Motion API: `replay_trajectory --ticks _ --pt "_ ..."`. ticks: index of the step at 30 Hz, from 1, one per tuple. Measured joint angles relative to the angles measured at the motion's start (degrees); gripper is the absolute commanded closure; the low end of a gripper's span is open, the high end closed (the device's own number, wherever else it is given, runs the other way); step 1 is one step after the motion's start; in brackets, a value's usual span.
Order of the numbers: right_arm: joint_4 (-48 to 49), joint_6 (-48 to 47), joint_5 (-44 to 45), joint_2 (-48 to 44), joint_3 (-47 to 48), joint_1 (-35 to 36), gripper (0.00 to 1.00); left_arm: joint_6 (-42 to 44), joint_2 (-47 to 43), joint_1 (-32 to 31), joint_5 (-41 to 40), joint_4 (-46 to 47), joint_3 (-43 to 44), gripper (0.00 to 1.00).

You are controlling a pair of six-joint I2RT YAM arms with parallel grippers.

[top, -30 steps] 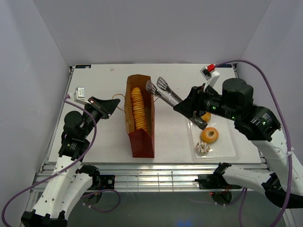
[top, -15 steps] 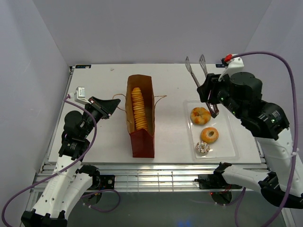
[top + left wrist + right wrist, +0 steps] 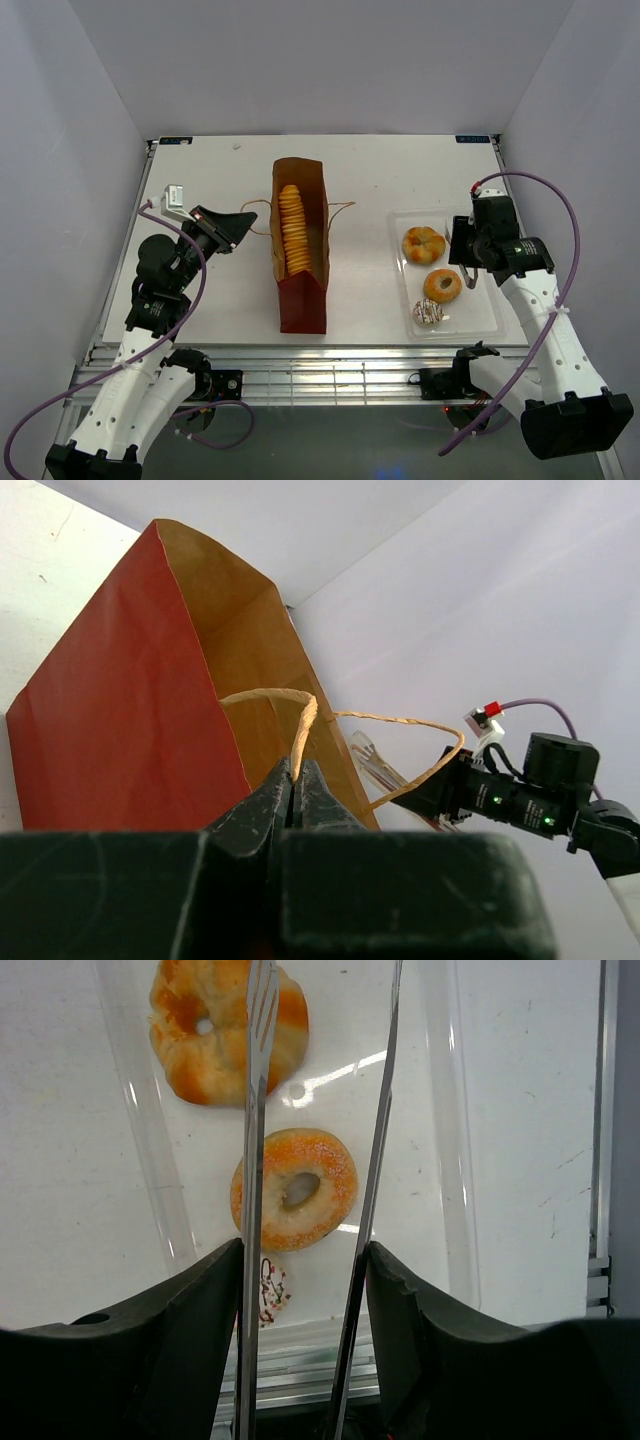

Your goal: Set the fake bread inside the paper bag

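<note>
The paper bag (image 3: 300,262) stands on the table, mouth upwards, with the long ridged loaf (image 3: 291,232) inside it. My left gripper (image 3: 236,222) is shut on the bag's twine handle (image 3: 303,712), just left of the bag (image 3: 120,720). Two ring buns (image 3: 423,244) (image 3: 442,286) and a small streaked pastry (image 3: 428,312) sit in the clear tray (image 3: 482,310). My right gripper (image 3: 305,1260) is shut on metal tongs (image 3: 252,1150), whose two arms hang open over the near ring bun (image 3: 295,1188). The far bun (image 3: 225,1030) and the pastry (image 3: 268,1290) lie either side of it.
The tray's clear rim (image 3: 440,1110) runs along the right of the buns. The table's right edge and metal frame (image 3: 603,1160) are close by. A small white box (image 3: 173,197) sits on my left gripper.
My right arm has swung the tongs from beside the bag's mouth across to the right and down over the tray. The left gripper has kept its hold on the handle.
</note>
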Motion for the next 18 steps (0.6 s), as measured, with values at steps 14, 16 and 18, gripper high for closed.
replay_trajectory --ticks 14,16,18 --pt "7.96 -0.66 -14.25 -0.28 -7.58 -7.87 0.37 0.22 -0.24 0.02 0.98 -0.33 0.00 1.00" --pt "8.66 -0.52 -15.52 -0.28 -7.58 -8.20 0.36 0.35 -0.35 0.00 1.01 -0.42 0.00 1.00" --pt "9.07 -0.33 -16.52 -0.28 -7.58 -8.61 0.36 0.42 -0.35 0.00 1.16 -0.44 0.00 1.00"
